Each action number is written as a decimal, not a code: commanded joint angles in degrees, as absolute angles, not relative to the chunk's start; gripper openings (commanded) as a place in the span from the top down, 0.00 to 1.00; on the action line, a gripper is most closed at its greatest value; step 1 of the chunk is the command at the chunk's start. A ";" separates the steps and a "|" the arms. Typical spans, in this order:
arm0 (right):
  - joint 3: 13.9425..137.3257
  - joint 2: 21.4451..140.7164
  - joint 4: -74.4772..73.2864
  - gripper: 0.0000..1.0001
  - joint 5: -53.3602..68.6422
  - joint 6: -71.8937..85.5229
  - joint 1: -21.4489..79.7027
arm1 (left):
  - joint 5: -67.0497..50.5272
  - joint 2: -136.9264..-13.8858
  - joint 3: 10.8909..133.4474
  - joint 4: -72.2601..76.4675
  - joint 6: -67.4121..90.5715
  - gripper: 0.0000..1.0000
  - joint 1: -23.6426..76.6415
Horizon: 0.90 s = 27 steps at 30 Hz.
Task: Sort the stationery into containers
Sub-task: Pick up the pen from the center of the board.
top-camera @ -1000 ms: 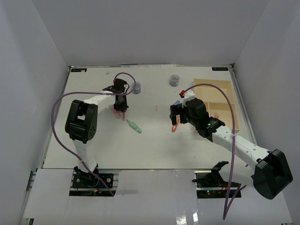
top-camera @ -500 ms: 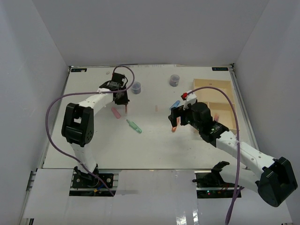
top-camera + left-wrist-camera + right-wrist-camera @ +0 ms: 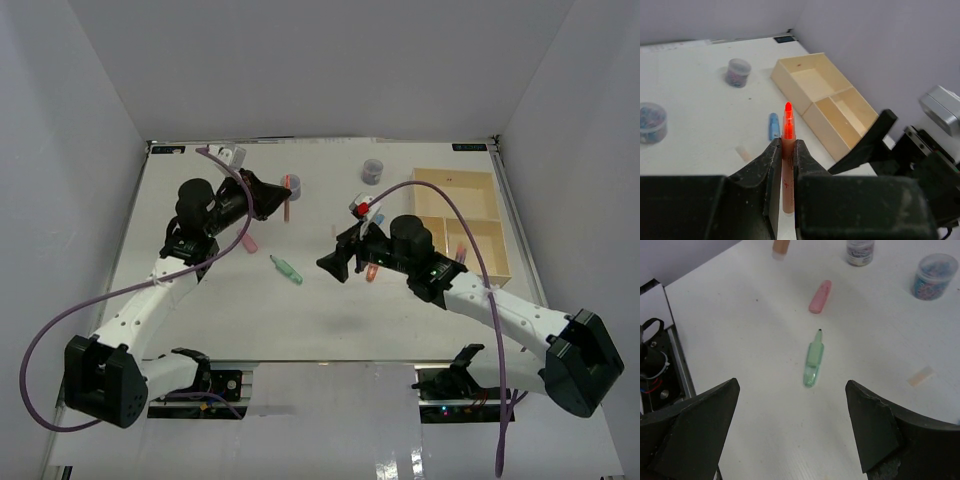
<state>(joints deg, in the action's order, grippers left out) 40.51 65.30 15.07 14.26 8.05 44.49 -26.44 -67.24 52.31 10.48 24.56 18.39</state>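
The left gripper (image 3: 786, 151) was clamped shut on the orange marker (image 3: 786, 125), the jaws pinching its barrel about halfway along so the red tip stood clear ahead of the fingers. That mid-barrel hold looked chosen to keep the marker balanced and aimed, since in the left wrist view its tip pointed toward the wooden tray (image 3: 790, 92), whose compartments showed nothing inside from this angle. The marker appeared to be held off the table, so bringing it to the right gripper to hand it over seemed the step in hand.

The right gripper (image 3: 792, 390) hung with its jaws spread wide and nothing between them, above the green marker (image 3: 813, 362), which lay flat on the table. That wide stance suited taking the orange marker from the left gripper.

A pink piece (image 3: 820, 296) lay just beyond the green marker, a blue marker (image 3: 773, 126) lay near the tray, and two round pots (image 3: 738, 72) stood farther off
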 commanded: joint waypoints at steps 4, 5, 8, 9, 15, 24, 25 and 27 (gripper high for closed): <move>49.56 72.15 23.29 0.09 21.35 8.17 47.37 | -41.74 -58.99 41.67 32.94 27.77 0.98 18.81; 51.05 73.29 23.46 0.09 21.53 8.26 47.46 | -42.97 -58.54 40.36 33.65 27.86 0.98 19.07; 53.08 75.40 24.43 0.10 22.06 8.61 47.90 | -44.64 -57.40 38.76 36.30 27.95 0.97 19.68; 54.30 76.02 24.52 0.10 22.76 8.87 47.99 | -45.17 -57.31 38.59 36.82 27.95 0.96 19.77; 58.26 79.36 25.40 0.10 25.13 9.76 49.22 | -45.88 -56.43 36.92 39.28 27.86 0.96 20.04; 61.08 81.38 25.40 0.02 26.02 10.02 49.57 | -47.46 -56.51 34.81 44.99 29.35 0.95 20.39; 61.08 81.47 25.40 0.01 26.10 10.02 49.57 | -47.46 -56.43 34.72 45.17 29.36 0.95 20.39; 61.17 81.47 25.40 0.06 26.37 9.93 49.57 | -47.46 -56.25 34.37 45.61 29.53 0.96 20.39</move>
